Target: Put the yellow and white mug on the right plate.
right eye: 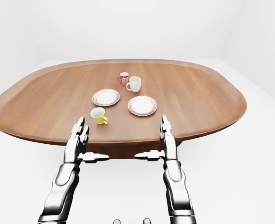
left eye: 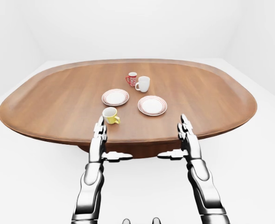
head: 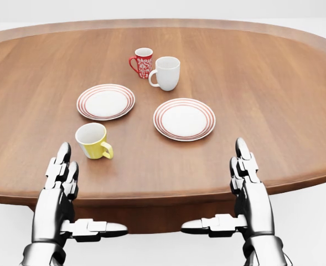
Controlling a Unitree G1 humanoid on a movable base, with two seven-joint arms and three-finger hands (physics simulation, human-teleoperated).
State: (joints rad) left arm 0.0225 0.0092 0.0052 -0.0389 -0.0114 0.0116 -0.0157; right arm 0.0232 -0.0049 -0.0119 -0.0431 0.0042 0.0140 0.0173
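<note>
Both hands sit at the bottom of the head view, at the table's near edge — left hand (head: 60, 194) and right hand (head: 250, 191), fingers straight and spread, thumbs pointing inward toward each other. Neither holds or touches anything.

Yellow and white mug (head: 93, 141) stands upright on the wooden table (head: 273, 88), just up and right of the left hand, handle turned toward the view's lower right. Left plate (head: 105, 101) is just above it; right plate (head: 184, 118), the target, is off to its right, apart from it. Both plates bare.

Risks as I judge them:
- Mug is nearer the left hand, target nearer the right. A left-hand carry means reaching across; a right-hand grasp means crossing low over the right plate and maybe nudging it.
- Handle faces the right side — a side grasp from the left hand gets the smooth wall, and a three-finger grip may slip or tip the mug.
- A finger pushing before closing could shove the mug into the left plate.
- Wrong plate: the left one is closer to the mug, easy to drop there by mistake.
- White mug (head: 166, 72) and red mug (head: 142, 61) stand just above the right plate — overshoot on placement could knock them.
- Setting down on the plate's rim leaves the mug tilted.
</note>
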